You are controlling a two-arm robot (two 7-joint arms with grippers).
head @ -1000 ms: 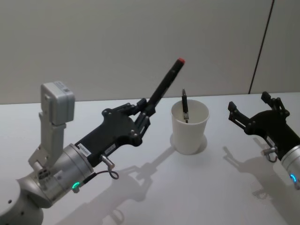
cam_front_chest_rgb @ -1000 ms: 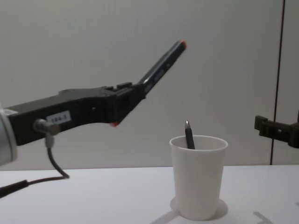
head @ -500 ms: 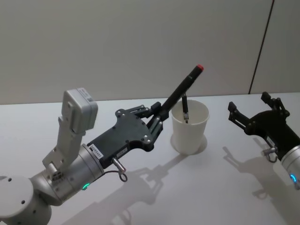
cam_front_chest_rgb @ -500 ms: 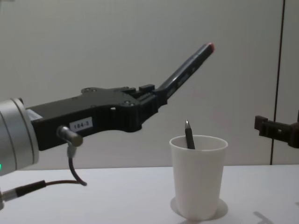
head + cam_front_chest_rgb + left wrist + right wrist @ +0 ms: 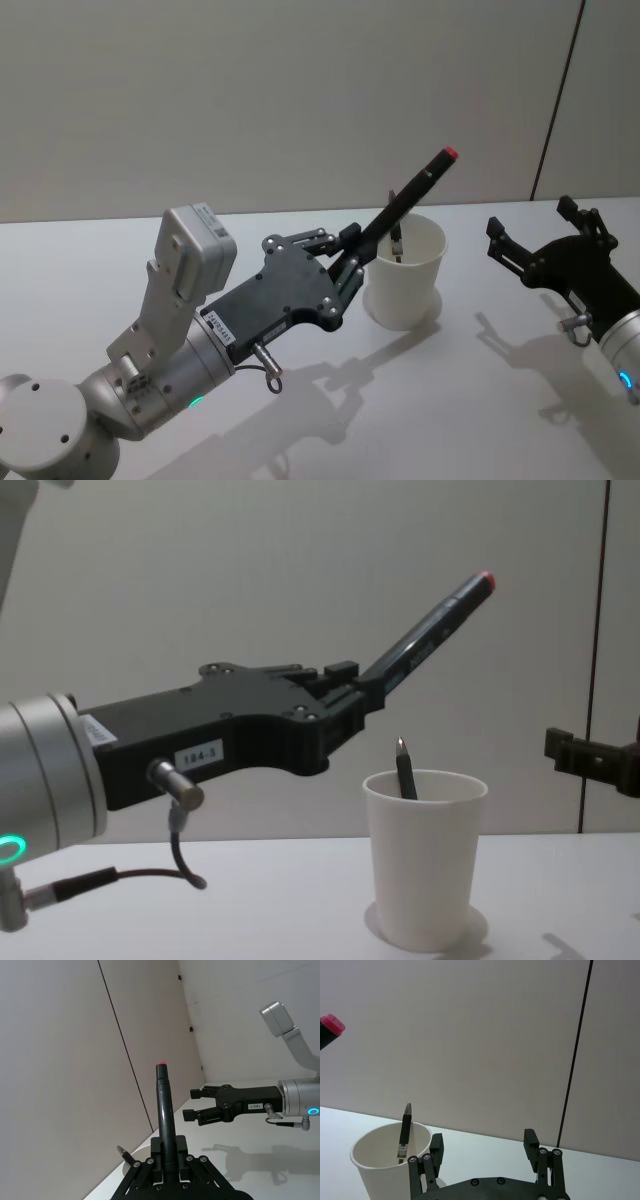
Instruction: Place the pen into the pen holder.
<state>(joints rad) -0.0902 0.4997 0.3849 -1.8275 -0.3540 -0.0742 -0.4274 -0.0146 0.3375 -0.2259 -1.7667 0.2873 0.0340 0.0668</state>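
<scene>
A black pen (image 5: 412, 192) with a red end is clamped in my left gripper (image 5: 350, 252), which is shut on its lower end. The pen tilts up and to the right, and its red tip hangs above the pen holder (image 5: 404, 275), a white paper cup on the table. In the chest view the pen (image 5: 430, 632) slants over the cup (image 5: 425, 865) from the left gripper (image 5: 345, 688). A second dark pen (image 5: 404, 771) stands inside the cup. My right gripper (image 5: 536, 228) stays open to the right of the cup, holding nothing.
The white table (image 5: 450, 400) runs to a plain wall with a dark vertical seam (image 5: 555, 100). The right wrist view shows the cup (image 5: 385, 1165) to the left of the open right gripper (image 5: 484, 1152).
My left arm has carried the pen rightward toward the cup, and the red tip has gone from above the cup's left side to above its right edge. The right arm has not moved.
</scene>
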